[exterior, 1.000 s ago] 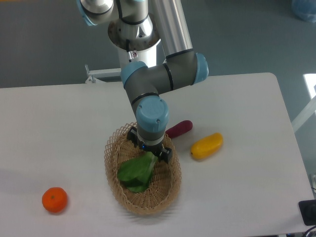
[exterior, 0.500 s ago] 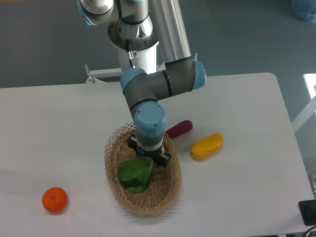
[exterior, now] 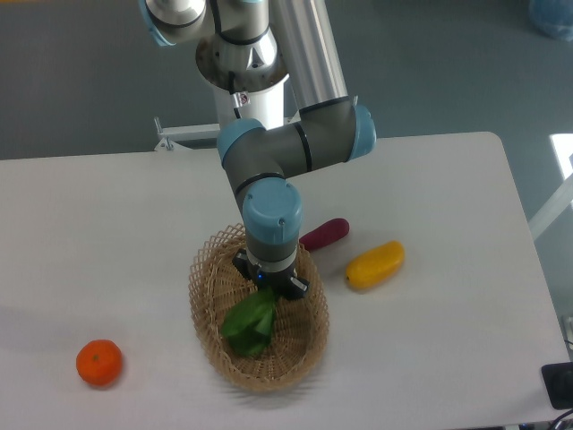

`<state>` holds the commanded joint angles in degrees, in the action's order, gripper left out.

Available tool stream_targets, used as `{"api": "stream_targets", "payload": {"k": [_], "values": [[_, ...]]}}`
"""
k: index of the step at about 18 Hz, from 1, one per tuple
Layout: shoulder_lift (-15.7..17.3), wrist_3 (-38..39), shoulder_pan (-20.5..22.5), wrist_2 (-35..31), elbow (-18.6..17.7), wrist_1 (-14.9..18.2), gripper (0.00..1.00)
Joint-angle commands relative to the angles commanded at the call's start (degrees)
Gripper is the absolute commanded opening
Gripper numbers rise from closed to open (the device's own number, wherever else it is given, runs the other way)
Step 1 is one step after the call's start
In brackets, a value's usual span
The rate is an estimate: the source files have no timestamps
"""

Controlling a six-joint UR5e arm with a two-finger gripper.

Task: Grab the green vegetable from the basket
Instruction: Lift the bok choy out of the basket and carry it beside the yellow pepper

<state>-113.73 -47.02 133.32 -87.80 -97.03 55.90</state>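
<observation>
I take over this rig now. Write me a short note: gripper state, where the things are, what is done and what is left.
Gripper: down inside the basket, at the upper end of the green vegetable; its fingers are closed, and it looks grasped.
Vegetable: hanging narrow below the gripper, over the basket floor.
Done: the reach into the basket and, by the look of it, the grasp.
Left: lift the vegetable clear of the basket.

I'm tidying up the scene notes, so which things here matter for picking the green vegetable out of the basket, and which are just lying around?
Part of the job: green vegetable, basket, gripper.
Lying about: orange, yellow vegetable, dark red vegetable.
</observation>
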Motion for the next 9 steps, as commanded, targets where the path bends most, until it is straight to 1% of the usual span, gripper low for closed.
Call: {"api": "stream_targets", "payload": {"k": [3, 6, 9], "values": [[0.88, -0.09, 1.84, 0.09, 2.81, 0.44, 0.07], [1.67, -0.61, 4.83, 0.87, 6.32, 3.77, 0.09], [1.67, -1.4, 7.47, 2.2, 9.22, 6.76, 0.09]]}}
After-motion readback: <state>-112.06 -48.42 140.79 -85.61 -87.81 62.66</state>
